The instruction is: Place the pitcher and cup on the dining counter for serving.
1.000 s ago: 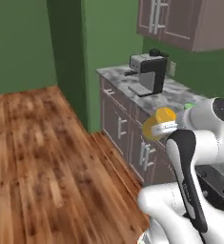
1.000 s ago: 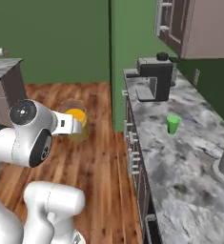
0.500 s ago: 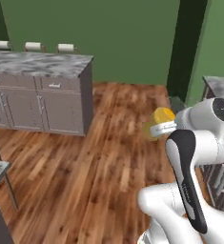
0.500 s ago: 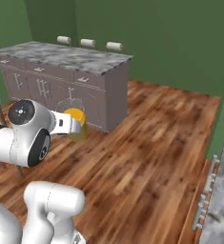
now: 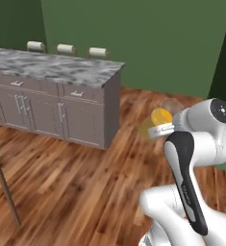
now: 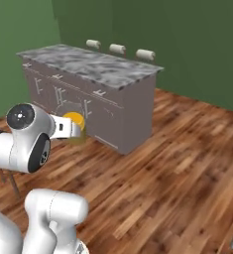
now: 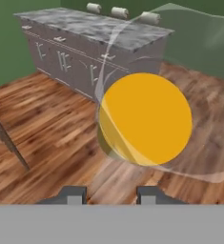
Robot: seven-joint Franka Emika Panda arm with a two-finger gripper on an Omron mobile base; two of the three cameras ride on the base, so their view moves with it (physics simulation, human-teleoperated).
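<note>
Swinging round, the base now faces the dining counter (image 5: pixel 61 69); gripper (image 7: pixel 108 193) clamps the pitcher (image 7: pixel 147 119). Keep it level while approaching.

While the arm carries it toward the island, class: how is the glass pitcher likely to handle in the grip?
The pitcher looks like clear, smooth glass, so probably stiff, slippery and breakable if dropped on the wooden floor. Its orange contents probably make it heavy for its size and liable to slosh. In the base views it seems tilted at the gripper, so spilling looks possible.
</note>
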